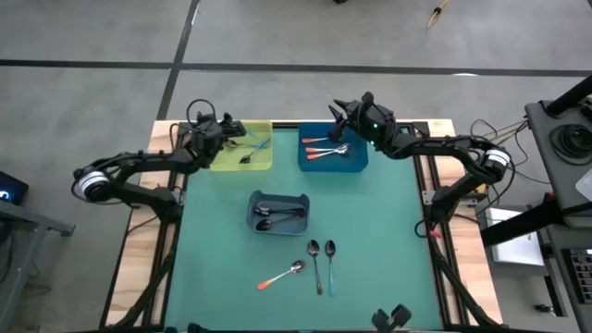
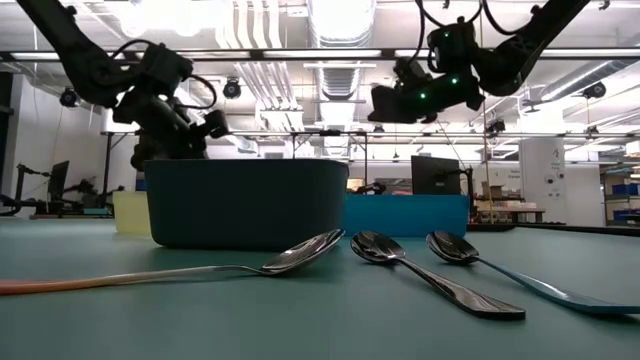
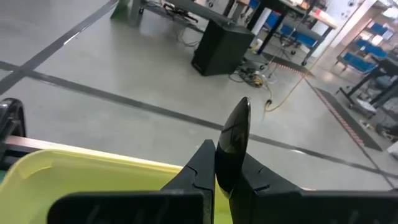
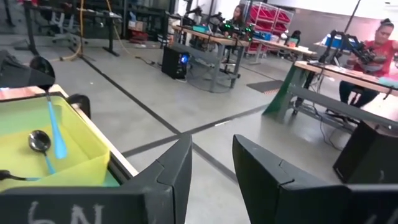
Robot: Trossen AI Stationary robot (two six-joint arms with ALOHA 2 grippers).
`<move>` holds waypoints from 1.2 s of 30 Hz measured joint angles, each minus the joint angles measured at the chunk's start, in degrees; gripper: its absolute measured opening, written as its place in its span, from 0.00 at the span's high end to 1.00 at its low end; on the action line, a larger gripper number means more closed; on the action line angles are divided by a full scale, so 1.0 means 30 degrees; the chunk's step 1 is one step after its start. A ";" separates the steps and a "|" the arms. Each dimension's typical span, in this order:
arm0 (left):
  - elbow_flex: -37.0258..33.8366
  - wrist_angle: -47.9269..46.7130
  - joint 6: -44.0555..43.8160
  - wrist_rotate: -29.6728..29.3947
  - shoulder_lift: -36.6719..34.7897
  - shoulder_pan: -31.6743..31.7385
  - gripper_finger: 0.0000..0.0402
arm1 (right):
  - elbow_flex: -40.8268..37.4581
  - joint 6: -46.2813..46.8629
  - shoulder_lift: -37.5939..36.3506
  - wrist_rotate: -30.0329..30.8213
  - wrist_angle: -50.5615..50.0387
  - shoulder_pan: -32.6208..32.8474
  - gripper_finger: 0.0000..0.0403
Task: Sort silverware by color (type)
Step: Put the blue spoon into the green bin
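Observation:
My left gripper hovers over the yellow bin and is shut on a spoon whose shiny dark bowl sticks out past the fingertips; its light-blue handle hangs below the fingers. A light-blue-handled spoon lies in that bin. My right gripper is open and empty above the far edge of the blue bin, which holds orange-handled spoons. Dark spoons lie in the grey bin. Flat on the mat are an orange-handled spoon, a dark spoon and a light-blue-handled spoon. My left gripper pinches the spoon between its two fingers at the base of the bowl. The bowl stands edge-on and rises beyond the fingertips. The spoon is lifted clear above the yellow bin. The fingers hide the rest of the contact.
The grey bin stands mid-table on the green mat, between the two far bins and the three loose spoons near the front. Wooden table edges flank the mat. A person sits at a desk far off in the room.

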 joint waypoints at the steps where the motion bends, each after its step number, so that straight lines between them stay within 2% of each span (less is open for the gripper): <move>1: 0.0000 0.0290 -0.0058 -0.0003 0.0173 -0.0002 1.00 | 0.0000 0.0087 0.0000 0.0000 -0.0035 -0.0088 0.73; 17: 0.0000 0.4565 -0.0727 -0.0724 0.3500 -0.0002 0.99 | 0.0000 0.0064 0.0007 0.0000 -0.0429 -0.0213 0.78; 25: 0.0000 0.4649 -0.0919 -0.0739 0.3860 -0.0009 0.99 | 0.0000 0.0057 0.0007 0.0003 -0.0433 -0.0213 0.76; 36: 0.0000 0.3824 -0.0937 -0.0761 0.3860 -0.0009 0.98 | -0.0004 -0.0089 0.0007 0.0007 -0.0447 -0.0213 0.80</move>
